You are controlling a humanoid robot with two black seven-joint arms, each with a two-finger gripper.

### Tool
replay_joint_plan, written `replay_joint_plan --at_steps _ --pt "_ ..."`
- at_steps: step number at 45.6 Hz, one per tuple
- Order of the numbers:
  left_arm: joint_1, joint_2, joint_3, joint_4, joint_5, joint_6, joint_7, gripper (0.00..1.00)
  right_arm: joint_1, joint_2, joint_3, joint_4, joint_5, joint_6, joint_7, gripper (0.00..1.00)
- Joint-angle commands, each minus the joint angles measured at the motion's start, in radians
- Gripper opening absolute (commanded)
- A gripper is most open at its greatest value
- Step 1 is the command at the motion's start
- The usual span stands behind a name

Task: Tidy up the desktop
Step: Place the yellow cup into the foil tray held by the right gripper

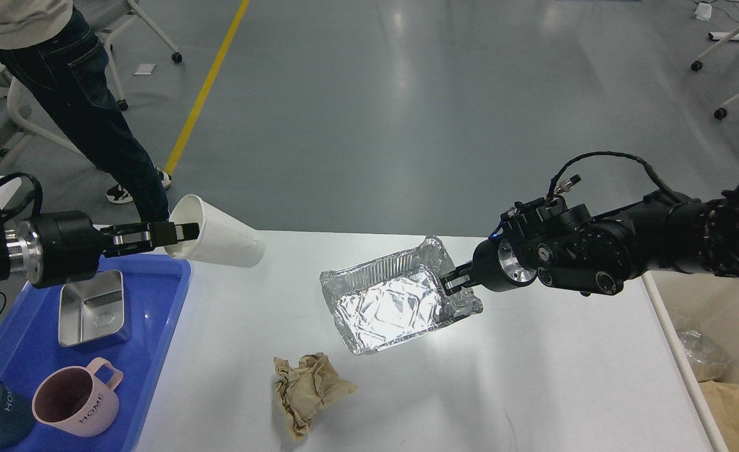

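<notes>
Left tool (178,233) grips white cup (218,240) by rim, lifted above blue tray (156,351). Right tool (454,284) pinches foil tray (388,304) corner, tilted off desk (532,376) (likely binning both). Crumpled paper (309,389) remains on desk.

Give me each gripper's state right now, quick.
Left gripper: closed on the rim of the white paper cup, held in the air.
Right gripper: closed on the edge of the foil tray.
</notes>
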Motion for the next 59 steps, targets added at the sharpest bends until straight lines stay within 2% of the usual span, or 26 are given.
replay_joint_plan --at_steps 1,5,13,18,36,59 --pt "-0.068 -0.090 0.020 0.013 0.016 -0.040 0.001 0.00 0.003 0.041 -0.012 0.000 0.001 0.000 -0.001 0.00" --pt "-0.128 -0.147 0.074 0.025 0.042 -0.053 0.014 0.00 0.009 0.056 -0.019 0.000 0.001 0.000 -0.001 0.00" --pt "-0.248 -0.256 0.272 0.110 0.129 -0.052 0.022 0.00 0.014 0.061 -0.017 0.000 0.001 0.000 0.001 0.00" --pt "-0.271 -0.323 0.326 0.170 0.164 -0.052 0.028 0.00 0.017 0.061 -0.016 -0.002 0.001 0.000 0.001 0.00" --pt "-0.300 -0.567 0.330 0.309 0.204 -0.044 0.048 0.00 0.020 0.058 -0.008 0.000 0.001 0.000 0.003 0.00" --pt "-0.306 -0.721 0.367 0.444 0.276 -0.043 0.057 0.02 0.044 0.050 0.015 0.003 0.024 0.001 0.004 0.00"
